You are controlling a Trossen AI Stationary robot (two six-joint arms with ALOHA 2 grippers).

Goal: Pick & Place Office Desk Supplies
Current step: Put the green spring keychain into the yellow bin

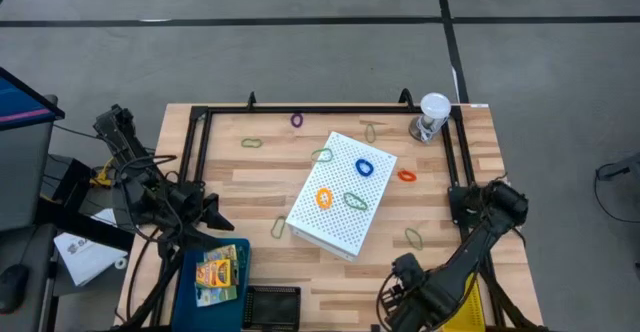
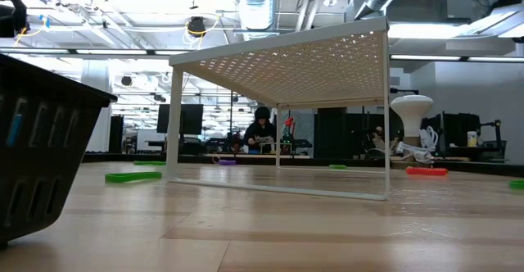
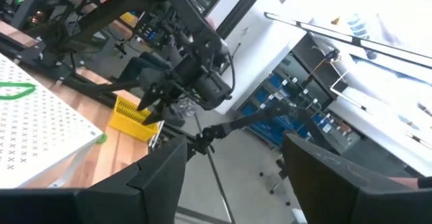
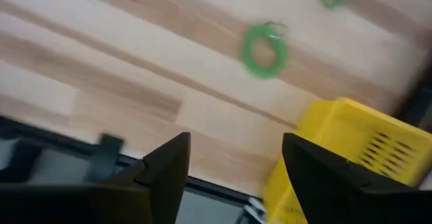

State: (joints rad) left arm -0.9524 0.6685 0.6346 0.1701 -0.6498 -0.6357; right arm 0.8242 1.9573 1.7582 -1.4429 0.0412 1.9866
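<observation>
Two crayon boxes apparently, bin-edge partly hidden.

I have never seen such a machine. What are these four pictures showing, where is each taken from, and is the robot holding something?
It is a robot with two dark arms at a wooden table. One picture looks straight down, one looks level across the tabletop, and two come from cameras on the wrists. The left gripper waits at the table's left side, the right gripper near the front right corner by a yellow basket. Both are open and hold nothing. In the middle stands a white perforated stand with rubber-band loops on it and around it, such as a blue loop. Crayon boxes lie in a blue tray at the front left.
</observation>
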